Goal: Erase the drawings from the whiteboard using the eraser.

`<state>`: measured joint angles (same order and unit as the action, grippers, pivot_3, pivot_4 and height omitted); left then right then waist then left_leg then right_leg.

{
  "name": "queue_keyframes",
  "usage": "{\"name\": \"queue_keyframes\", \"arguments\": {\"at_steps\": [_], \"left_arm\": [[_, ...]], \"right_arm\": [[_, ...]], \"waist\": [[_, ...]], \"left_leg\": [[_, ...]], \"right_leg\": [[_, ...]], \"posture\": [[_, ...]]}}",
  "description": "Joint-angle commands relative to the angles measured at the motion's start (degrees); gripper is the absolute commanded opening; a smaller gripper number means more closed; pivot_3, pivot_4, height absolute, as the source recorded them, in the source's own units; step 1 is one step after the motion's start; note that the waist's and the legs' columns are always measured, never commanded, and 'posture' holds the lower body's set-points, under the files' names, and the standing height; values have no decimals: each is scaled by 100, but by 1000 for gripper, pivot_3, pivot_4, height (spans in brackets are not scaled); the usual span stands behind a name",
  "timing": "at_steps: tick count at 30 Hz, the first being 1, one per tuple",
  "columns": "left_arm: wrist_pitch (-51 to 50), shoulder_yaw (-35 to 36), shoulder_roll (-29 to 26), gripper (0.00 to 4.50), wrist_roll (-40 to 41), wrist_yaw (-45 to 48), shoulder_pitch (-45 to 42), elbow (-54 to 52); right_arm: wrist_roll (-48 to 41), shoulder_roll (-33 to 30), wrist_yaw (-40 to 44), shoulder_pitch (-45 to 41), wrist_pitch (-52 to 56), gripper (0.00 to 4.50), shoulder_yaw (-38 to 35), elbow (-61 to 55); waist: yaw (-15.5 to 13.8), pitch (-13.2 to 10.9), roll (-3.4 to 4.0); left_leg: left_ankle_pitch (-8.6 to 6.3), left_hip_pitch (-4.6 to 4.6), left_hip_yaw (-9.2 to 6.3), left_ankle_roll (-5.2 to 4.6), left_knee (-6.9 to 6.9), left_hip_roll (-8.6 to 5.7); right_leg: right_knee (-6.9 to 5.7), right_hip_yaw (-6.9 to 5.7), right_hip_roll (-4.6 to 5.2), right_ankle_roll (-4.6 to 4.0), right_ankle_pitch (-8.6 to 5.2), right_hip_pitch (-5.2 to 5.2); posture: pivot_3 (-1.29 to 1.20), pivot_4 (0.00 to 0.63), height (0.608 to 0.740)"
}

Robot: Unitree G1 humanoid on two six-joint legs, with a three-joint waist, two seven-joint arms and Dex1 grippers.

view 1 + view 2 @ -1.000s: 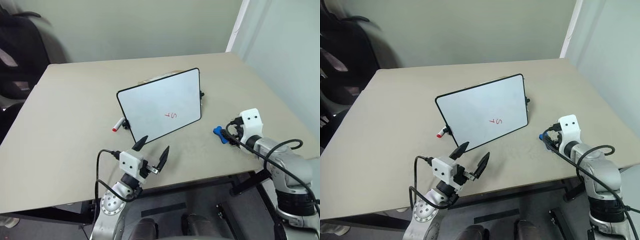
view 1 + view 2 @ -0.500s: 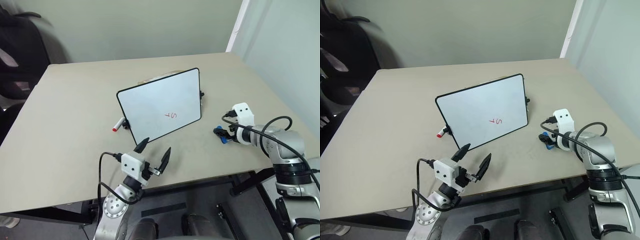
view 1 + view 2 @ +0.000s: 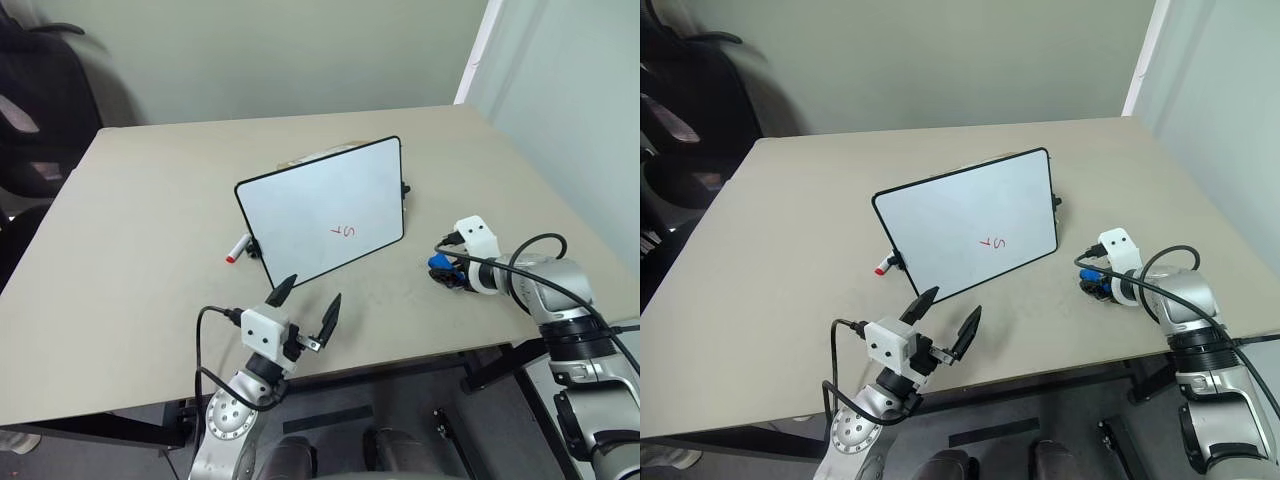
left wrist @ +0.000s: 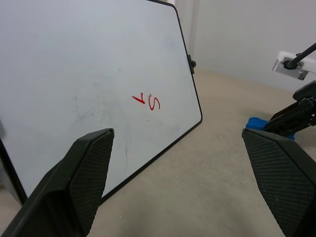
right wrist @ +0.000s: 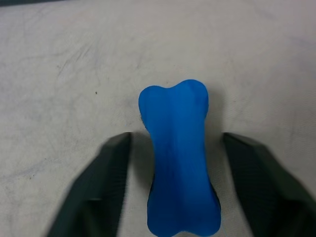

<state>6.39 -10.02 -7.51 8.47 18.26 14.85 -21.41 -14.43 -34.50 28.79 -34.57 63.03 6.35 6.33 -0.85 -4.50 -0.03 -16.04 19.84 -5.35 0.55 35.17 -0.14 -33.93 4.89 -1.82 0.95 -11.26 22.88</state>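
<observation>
The right gripper sits low over the eraser, a blue bone-shaped block lying flat on the table at about four o'clock from the whiteboard, near the table's right edge. Its jaws are apart with one finger on each long side of the block, a gap visible on both sides, so nothing is gripped yet. The likely failure is a poor pinch: the block narrows at its waist and flares at the ends, so fingers closing off-centre could squirt it along the table or twist it. A skewed hold would then present an edge rather than a flat face to the drawings, small red marks low on the board at about five o'clock. The board stands tilted on small feet, so a hard push could tip or slide it. The left gripper hovers open at six o'clock from the board.
</observation>
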Motion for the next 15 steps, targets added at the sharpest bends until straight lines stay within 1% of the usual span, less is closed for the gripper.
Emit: {"name": "queue_keyframes", "arguments": {"at_steps": [1,2,7,11,14,15], "left_arm": [[135,-89,35,4500,-60,-28,-27,-232],[136,-96,35,4500,-66,-26,-26,-231],[128,-119,32,4500,-83,-28,-27,-246],[130,-134,41,4500,-102,-23,-45,-226],[147,-134,43,4500,-103,-18,-51,-214],[152,-128,39,4500,-96,-14,-54,-213]], "right_arm": [[68,-76,70,-114,-67,1722,-36,-88],[68,-87,74,-119,-49,1429,-56,-128],[-32,-185,157,-88,32,1429,-174,-630],[-315,25,129,-234,325,1429,-430,-1273],[-426,265,39,-351,585,1429,-402,-1596],[-419,354,-4,-410,626,1093,-371,-1627]], "waist": [[0,0,0],[0,0,0],[0,-2,3],[4,-3,3],[17,-2,3],[19,-2,4]], "left_leg": [[0,0,0,0,0,0],[0,0,0,0,1,0],[0,2,0,0,1,0],[0,1,1,0,-1,0],[-1,0,1,1,-1,0],[0,-1,1,0,-1,0]], "right_leg": [[0,0,0,0,0,0],[0,0,0,0,0,0],[0,0,0,-1,0,0],[0,0,0,-1,0,0],[1,0,-1,-1,0,0],[1,0,-1,-2,0,0]], "posture": [[0,150,739],[0,150,739],[0,150,739],[0,150,739],[0,150,739],[0,150,739]]}}
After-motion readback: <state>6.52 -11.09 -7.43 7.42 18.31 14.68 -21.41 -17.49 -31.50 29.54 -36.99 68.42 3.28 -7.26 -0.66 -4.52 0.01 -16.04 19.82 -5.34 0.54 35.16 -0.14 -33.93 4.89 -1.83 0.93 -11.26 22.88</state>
